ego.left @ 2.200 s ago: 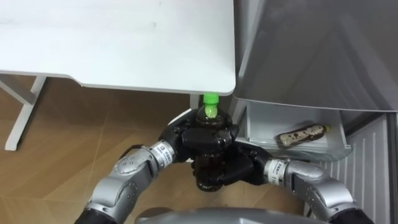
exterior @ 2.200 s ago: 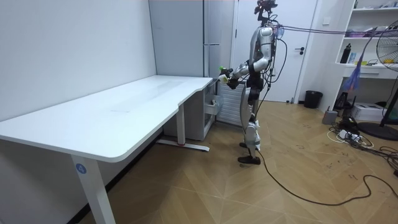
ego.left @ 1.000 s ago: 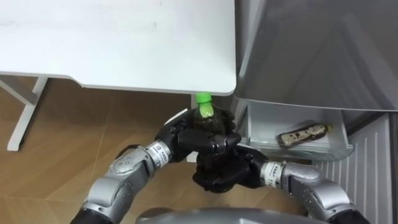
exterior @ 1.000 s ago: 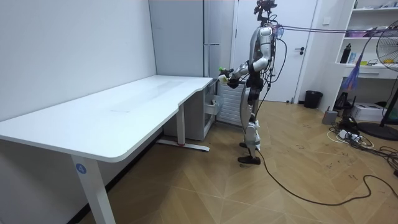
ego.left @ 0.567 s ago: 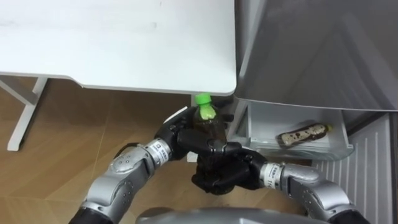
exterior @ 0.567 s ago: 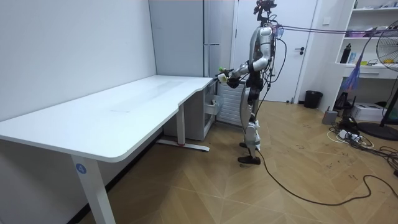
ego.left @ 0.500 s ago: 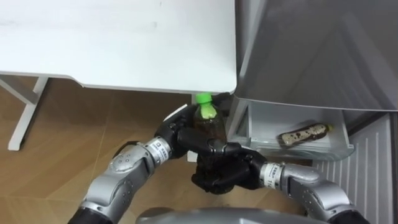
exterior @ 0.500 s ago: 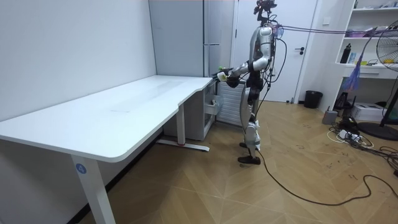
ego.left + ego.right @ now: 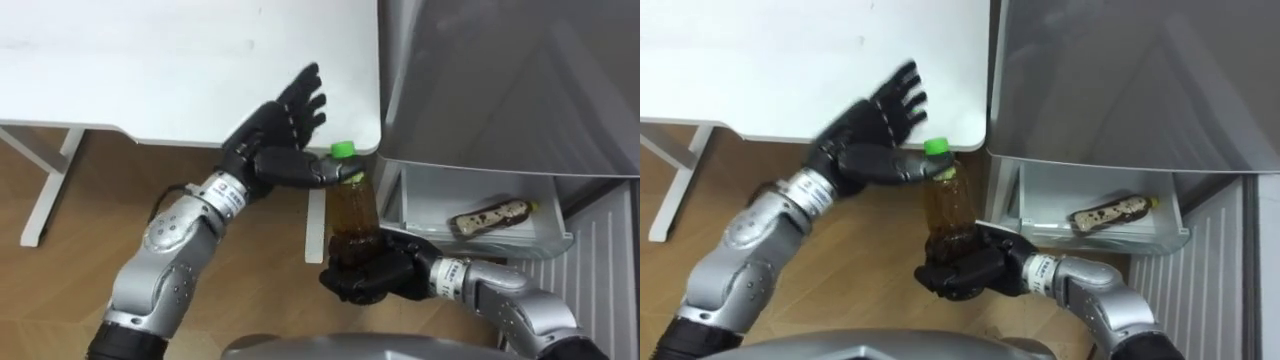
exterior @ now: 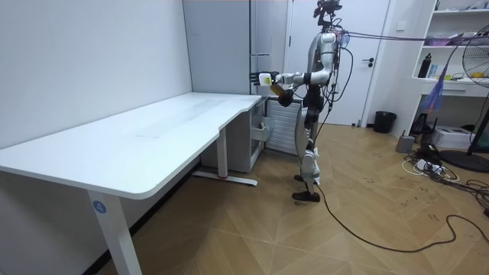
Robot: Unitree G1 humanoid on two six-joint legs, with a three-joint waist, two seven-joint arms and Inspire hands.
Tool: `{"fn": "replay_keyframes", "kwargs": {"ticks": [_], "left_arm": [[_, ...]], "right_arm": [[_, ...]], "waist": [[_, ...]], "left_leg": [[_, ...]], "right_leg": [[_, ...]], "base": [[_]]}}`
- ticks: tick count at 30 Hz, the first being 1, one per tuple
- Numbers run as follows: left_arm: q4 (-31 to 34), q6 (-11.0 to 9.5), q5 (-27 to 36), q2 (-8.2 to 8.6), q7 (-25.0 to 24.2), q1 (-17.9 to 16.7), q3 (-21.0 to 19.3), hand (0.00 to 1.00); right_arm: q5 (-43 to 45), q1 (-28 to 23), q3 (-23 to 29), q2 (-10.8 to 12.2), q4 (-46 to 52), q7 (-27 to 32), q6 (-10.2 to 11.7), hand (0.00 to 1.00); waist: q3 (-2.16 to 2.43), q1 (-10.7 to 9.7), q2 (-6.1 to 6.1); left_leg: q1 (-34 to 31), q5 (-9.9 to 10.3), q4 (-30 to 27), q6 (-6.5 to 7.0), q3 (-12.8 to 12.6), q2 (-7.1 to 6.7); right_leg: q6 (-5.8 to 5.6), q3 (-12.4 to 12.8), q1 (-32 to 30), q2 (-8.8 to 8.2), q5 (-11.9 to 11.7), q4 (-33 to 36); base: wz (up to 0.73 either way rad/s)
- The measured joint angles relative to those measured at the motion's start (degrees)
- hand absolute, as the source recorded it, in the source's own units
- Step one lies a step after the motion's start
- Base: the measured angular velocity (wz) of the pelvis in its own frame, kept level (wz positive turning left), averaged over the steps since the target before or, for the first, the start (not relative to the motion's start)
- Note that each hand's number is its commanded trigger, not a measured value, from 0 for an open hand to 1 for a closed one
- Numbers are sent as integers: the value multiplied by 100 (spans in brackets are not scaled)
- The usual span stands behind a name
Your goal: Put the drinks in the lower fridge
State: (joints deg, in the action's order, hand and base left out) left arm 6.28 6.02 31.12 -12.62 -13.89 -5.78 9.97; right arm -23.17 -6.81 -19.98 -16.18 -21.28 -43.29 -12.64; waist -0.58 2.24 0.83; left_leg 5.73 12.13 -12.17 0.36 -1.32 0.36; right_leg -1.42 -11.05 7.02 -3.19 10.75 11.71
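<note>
Between the white desk [image 9: 150,70] and the grey fridge [image 9: 500,80], I have my right hand [image 9: 365,275] wrapped round the bottom of the brown drink bottle [image 9: 352,205], fingers curled tight, holding it nearly upright with its green cap [image 9: 343,150] on top. My left hand [image 9: 275,130] is raised beside it, fingers straight and fanned over the desk edge, thumb stretched to the neck just under the cap; I cannot tell whether it touches. On the right the lower fridge drawer [image 9: 430,195] stands pulled out, with a second bottle [image 9: 487,215] lying on its side inside. From the room view the robot stands upright at the desk's far corner.
</note>
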Motion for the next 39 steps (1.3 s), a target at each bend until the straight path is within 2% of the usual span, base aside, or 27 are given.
{"fn": "replay_keyframes", "kwargs": {"ticks": [5,6,9,14,18,22,29,31,34,37,39], "left_arm": [[329,-81,91,1,376,0,-161,0],[364,-145,91,2,420,0,-233,0],[454,-160,90,4,582,1,-452,0],[536,-183,141,-5,767,0,-722,0],[571,-245,108,28,999,0,-1265,0],[569,-273,-70,43,1299,-12,-1669,0],[557,-283,-186,42,1925,-169,-2138,0],[415,-286,-188,40,2131,-316,-2195,0],[22,-283,-192,40,2291,-344,-2247,0],[-761,-220,-260,55,2464,-437,-2263,0],[-1151,-225,-257,64,2565,-556,-2230,0]], "right_arm": [[126,-6,-1,1,-1,0,0,100],[131,-6,2,8,-1,0,1,100],[287,-7,73,13,0,-5,1,100],[314,-41,319,12,3,-29,0,100],[318,-242,801,66,60,-137,6,100],[404,-378,1044,84,70,-240,5,100],[556,-591,1219,102,71,-384,-2,100],[555,-724,1256,77,70,-351,-4,100],[600,-719,1256,73,71,-304,-99,100],[599,-717,1258,137,70,-240,-209,100],[579,-718,1253,152,53,-188,-221,100]], "waist": [[-3,6,-14],[-12,19,-28],[-32,44,-70],[-23,161,-90],[-16,266,-115],[-36,307,-158],[18,355,-224],[22,446,-234],[29,531,-233],[73,625,-187],[65,618,-160]], "left_leg": [[14,0,12,0,-7,0],[39,0,36,0,-18,1],[75,0,61,0,-28,1],[89,0,91,-1,-21,9],[119,0,89,-1,-40,11],[170,0,117,0,-35,11],[208,-4,132,-3,-24,12],[301,-4,149,-3,-46,12],[302,-3,167,-3,-42,8],[313,-9,169,-7,-45,0],[352,-9,167,-8,-39,0]], "right_leg": [[2,2,5,0,-1,2],[2,12,5,0,-1,1],[2,20,-5,0,-1,-1],[2,55,18,12,-1,-13],[2,62,45,13,-1,-16],[2,55,91,12,-1,-15],[2,12,123,7,-1,-13],[0,22,206,9,0,-23],[-1,16,197,8,1,-49],[8,-6,213,6,5,-105],[9,-7,259,7,5,-118]], "base": [[-1],[-6],[-3],[-3],[0],[0],[-1],[-2],[0],[0],[0]]}}
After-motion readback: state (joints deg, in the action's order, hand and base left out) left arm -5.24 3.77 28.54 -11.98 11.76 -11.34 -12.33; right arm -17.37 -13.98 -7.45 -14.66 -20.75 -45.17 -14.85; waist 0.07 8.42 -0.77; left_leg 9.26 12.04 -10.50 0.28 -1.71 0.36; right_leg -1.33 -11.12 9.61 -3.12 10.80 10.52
